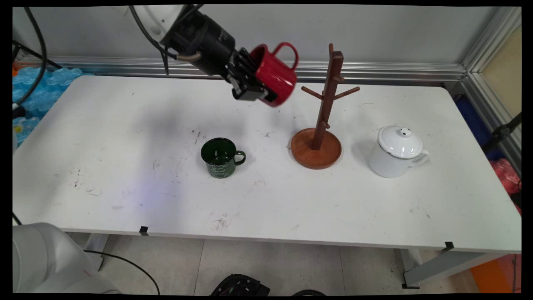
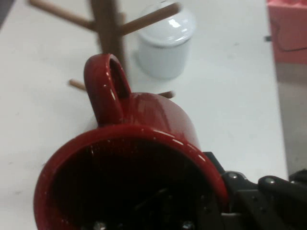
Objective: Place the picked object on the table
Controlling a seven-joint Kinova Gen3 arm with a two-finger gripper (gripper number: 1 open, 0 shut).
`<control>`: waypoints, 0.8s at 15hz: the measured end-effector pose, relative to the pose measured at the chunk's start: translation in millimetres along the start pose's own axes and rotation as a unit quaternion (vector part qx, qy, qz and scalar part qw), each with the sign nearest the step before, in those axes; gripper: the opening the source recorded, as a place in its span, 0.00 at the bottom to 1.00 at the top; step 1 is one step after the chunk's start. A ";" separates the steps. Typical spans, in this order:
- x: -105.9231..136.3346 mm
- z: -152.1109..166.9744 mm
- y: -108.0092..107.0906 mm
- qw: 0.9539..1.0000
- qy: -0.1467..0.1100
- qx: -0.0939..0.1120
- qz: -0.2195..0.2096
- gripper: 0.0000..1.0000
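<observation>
High above the table's back middle, my gripper (image 1: 261, 89) is shut on the rim of a red mug (image 1: 275, 75). The mug lies tilted on its side with its handle up. Just right of it stands a dark wooden mug tree (image 1: 325, 104) with pegs, on a round base. In the hand view the red mug (image 2: 144, 143) fills the lower half, with its handle (image 2: 106, 88) pointing toward the tree's trunk (image 2: 108, 24) and pegs. A white lidded pot (image 2: 165, 43) shows beyond the tree.
A dark green mug (image 1: 220, 157) stands upright near the table's middle, handle to the right. The white lidded pot (image 1: 395, 152) sits right of the tree's base. Blue plastic lies off the table's left edge (image 1: 37, 89).
</observation>
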 end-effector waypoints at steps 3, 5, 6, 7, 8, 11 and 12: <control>-4.2 -5.7 -15.7 0.999 -0.017 0.028 0.000 0.00; -5.9 -7.2 -24.2 0.999 -0.027 0.042 0.000 0.00; -6.8 -7.8 -29.1 0.998 -0.033 0.050 0.000 0.00; -7.6 -7.9 -35.1 0.997 -0.040 0.059 0.000 0.00; -8.7 -7.5 -41.1 0.997 -0.048 0.068 0.001 0.00; -12.6 -3.6 -56.6 0.993 -0.076 0.085 0.010 0.00; -14.0 -1.7 -60.7 0.992 -0.085 0.088 0.013 0.00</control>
